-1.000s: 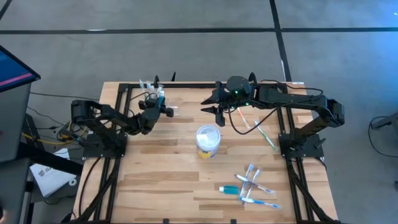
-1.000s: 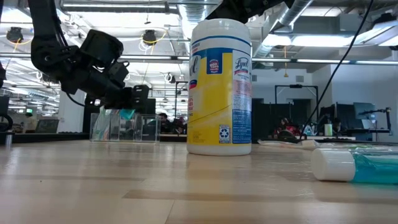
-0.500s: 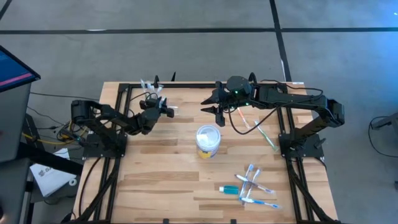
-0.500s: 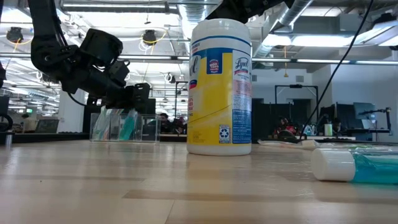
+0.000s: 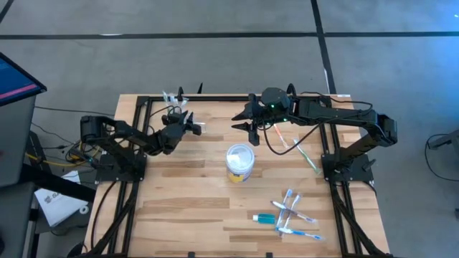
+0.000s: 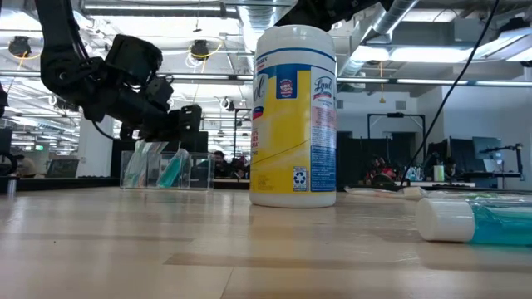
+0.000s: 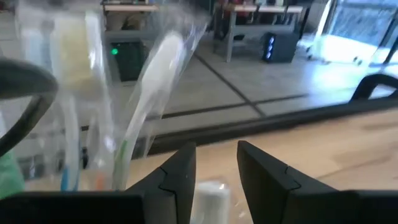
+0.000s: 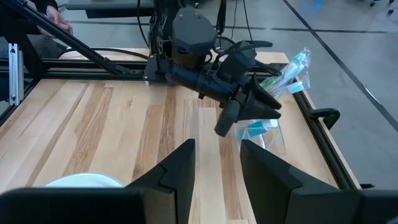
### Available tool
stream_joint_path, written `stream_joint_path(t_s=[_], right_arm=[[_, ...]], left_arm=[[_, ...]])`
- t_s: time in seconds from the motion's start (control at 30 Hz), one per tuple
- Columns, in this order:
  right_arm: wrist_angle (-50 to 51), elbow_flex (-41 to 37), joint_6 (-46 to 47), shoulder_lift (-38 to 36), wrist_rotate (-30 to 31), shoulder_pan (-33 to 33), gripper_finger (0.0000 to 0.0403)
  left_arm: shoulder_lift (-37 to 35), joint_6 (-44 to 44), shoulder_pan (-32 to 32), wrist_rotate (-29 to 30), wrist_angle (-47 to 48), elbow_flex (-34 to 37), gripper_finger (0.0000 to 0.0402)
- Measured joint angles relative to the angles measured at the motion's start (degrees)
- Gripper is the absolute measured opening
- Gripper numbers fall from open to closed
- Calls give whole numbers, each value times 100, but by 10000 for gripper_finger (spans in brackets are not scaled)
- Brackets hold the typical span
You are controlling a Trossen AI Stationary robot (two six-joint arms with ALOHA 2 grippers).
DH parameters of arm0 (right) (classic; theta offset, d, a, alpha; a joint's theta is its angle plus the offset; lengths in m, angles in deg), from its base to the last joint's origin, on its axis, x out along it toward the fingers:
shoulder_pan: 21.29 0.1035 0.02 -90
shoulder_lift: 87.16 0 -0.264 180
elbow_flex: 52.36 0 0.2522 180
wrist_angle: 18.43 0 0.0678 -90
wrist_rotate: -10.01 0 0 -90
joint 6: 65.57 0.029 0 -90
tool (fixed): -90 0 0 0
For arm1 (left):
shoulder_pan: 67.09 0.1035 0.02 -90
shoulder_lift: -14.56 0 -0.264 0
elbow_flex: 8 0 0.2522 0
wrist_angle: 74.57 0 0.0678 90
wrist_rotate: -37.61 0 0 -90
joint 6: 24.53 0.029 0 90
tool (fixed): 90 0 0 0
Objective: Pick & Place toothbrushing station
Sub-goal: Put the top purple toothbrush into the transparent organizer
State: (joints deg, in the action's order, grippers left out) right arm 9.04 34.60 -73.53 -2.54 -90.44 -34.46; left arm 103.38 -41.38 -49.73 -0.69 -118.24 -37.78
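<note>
High view: the station stands at the far edge of the desk, toward the left corner, with wrapped brushes sticking out of it. The left hand sits just beside it on the near side; its fingers are slightly apart. The right hand hovers near the far edge around the middle, beside the tub, fingers spread and empty. More brushes and a blue tube lie loose toward the near right corner, and a few brushes lie by the right arm.

Low view: the station rests flat on the desk, a teal item standing in one cup. The left hand hangs just above its rim, holding nothing that I can see.

Left wrist view: the left hand's fingers are apart with nothing between them; the station's clear cups hold wrapped brushes right in front.

Right wrist view: the right hand's fingers are parted and empty; across the desk the left hand is at the station.

Judgement: some items are in, but the loose brushes and tube suggest much filling is left.
</note>
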Motion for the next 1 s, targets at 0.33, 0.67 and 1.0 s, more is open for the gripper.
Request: stream_joint_path(t_s=[0.33,0.67,1.0], right_arm=[[78,2,44,0,0,0,118],[496,2,152,-26,2,0,118],[1602,8,201,-505,194,2,118]], left_arm=[[-1155,923,-729,-639,57,2,111],[-1542,1107,-1412,-2141,91,3,111],[-1542,1105,-1696,-2669,69,3,108]])
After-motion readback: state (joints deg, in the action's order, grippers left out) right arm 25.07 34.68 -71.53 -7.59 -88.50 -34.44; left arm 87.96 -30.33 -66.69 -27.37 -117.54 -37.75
